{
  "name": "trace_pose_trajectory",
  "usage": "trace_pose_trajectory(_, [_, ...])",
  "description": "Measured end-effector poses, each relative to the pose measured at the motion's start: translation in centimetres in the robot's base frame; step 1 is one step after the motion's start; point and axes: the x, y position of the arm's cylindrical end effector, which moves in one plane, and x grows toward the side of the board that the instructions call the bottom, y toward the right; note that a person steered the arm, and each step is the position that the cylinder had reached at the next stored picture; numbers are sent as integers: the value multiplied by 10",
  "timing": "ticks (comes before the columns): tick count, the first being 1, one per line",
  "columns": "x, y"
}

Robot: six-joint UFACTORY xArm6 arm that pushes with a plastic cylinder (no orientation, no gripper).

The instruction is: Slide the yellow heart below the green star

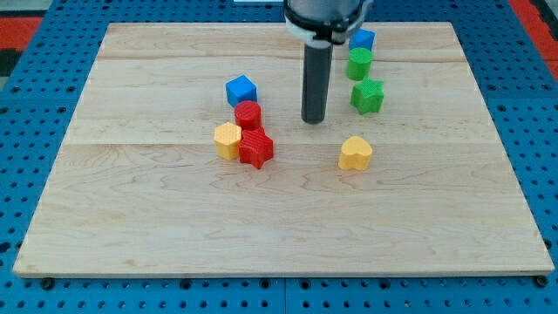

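Basically no push yet: the yellow heart (355,153) sat just below-left of the green star (367,96), toward the table's (157,218) far-right edge. The tip (314,120) hovered left of both. No claw fitted, nothing held. Next: nudge heart slightly right.

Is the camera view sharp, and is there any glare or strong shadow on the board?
Camera view: sharp overall, even lighting, no glare on the wooden board; only soft, short shadows under my tip, the yellow heart and the green star.
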Motion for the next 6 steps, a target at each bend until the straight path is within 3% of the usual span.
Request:
trace_pose_trajectory(1, [32,-17])
trace_pose_trajectory(4, [33,-28])
trace_pose_trajectory(5, [59,-31])
trace_pose_trajectory(6, [70,-2])
